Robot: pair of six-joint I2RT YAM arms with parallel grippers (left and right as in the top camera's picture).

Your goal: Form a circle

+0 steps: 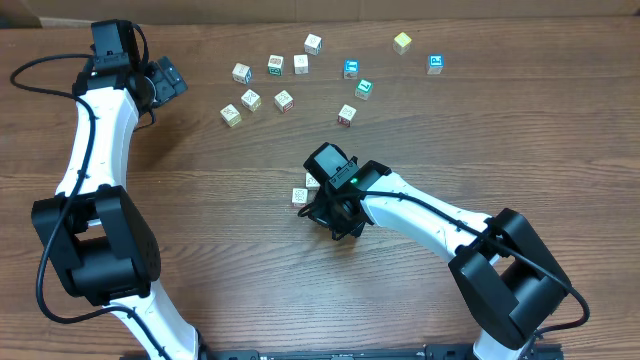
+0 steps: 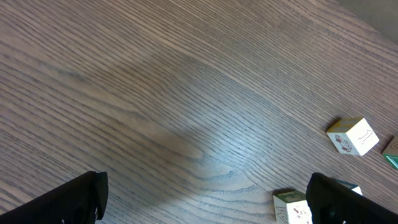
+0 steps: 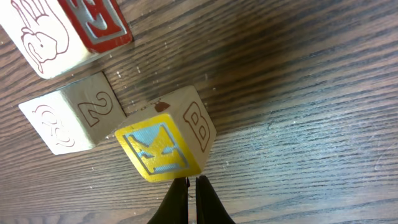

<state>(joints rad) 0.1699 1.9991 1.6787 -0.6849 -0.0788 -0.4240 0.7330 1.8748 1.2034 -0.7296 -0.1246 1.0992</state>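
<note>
Near mid-table, half under the right gripper [image 1: 330, 205]: the circle [image 1: 303, 190], a tight clump of small picture cubes. From the right wrist, three cubes only: red-marked cube [image 3: 62, 31], whitish cube [image 3: 71, 118] bearing a 2, yellow-faced cube [image 3: 165, 144] bearing a B. Set close together and strung diagonally from upper left down toward the fingertips [image 3: 177, 208]. Closed ring or not, cannot tell. Yellow-faced cube turned corner-down, lower corner just above those fingertips, pinched together and empty.

From overhead, only two pale cubes of the clump peeking out at the gripper's left edge. Also from overhead alone: loose scatter [image 1: 300, 75] of similar cubes well apart toward the far edge, and the left gripper [image 1: 170, 80] beside it, jaws wide, holding nothing. From the left wrist: bare table [image 2: 155, 93] and a few stray cubes [image 2: 353, 135] at right.
</note>
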